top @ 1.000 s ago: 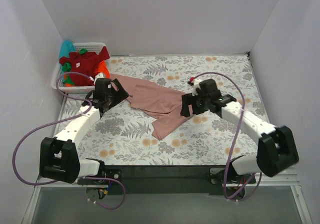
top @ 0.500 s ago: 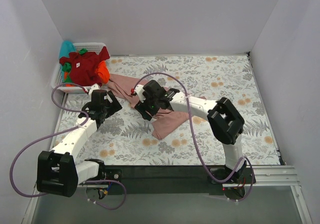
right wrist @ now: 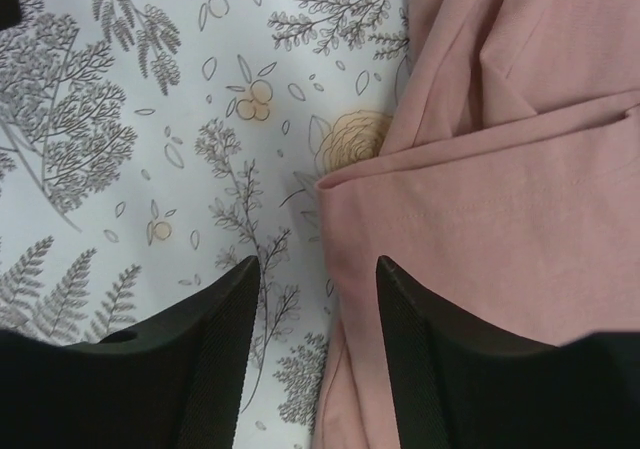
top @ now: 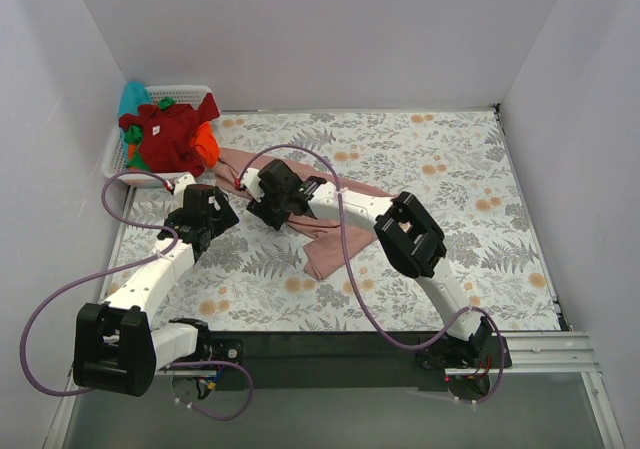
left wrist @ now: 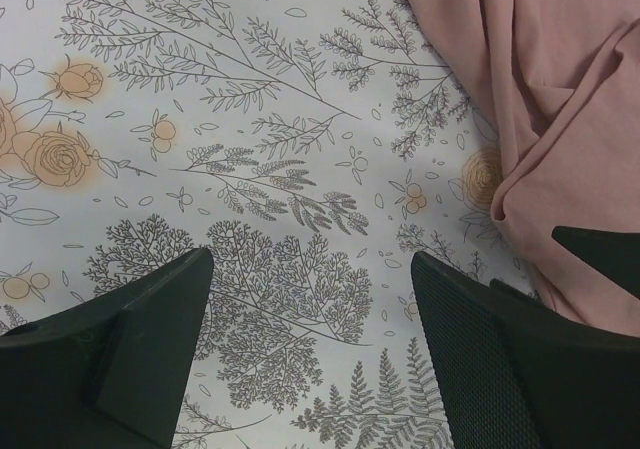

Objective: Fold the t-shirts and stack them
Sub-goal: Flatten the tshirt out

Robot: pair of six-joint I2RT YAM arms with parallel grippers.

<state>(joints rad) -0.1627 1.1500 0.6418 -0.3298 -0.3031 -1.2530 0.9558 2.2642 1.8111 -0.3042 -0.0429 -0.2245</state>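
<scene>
A dusty-pink t-shirt lies crumpled across the middle of the floral table cloth. My right gripper reaches far over to the shirt's left edge. In the right wrist view it is open, partly narrowed, and a hemmed edge of the pink t-shirt lies between its jaws. My left gripper hangs just left of the shirt. It is wide open over bare cloth, with the pink t-shirt off to its right. More t-shirts, dark red, orange and teal, are piled at the back left.
A white slatted basket holds that pile in the back left corner, against the wall. Purple cables loop over both arms. The right arm's folded elbow sits over the shirt's right part. White walls close in the table on three sides.
The right arm has swung from the shirt's right side across to its left edge, and its jaws have narrowed. The left gripper has drawn back a little, off the shirt.
</scene>
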